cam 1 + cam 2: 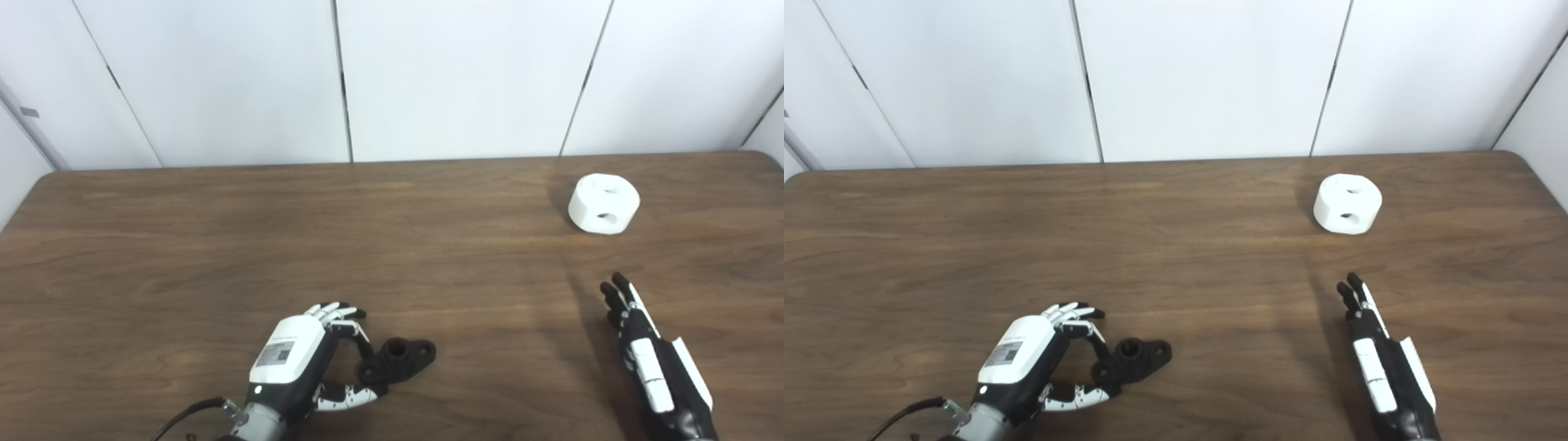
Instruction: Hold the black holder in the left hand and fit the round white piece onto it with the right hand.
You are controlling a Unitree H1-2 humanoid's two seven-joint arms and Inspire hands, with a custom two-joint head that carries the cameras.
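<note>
One black holder (398, 359) lies on the table (245, 245) just inside my left hand (294, 361), whose thumb and index finger are closed on it. One round white piece (604, 203) sits well ahead of my right hand (643, 349), fingers straight and empty, with bare wood between.

Bottom edge cuts off both forearms; right hand (643, 349) seen edge-on.

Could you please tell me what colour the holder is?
Black holder, clearest in the left eye view.
</note>
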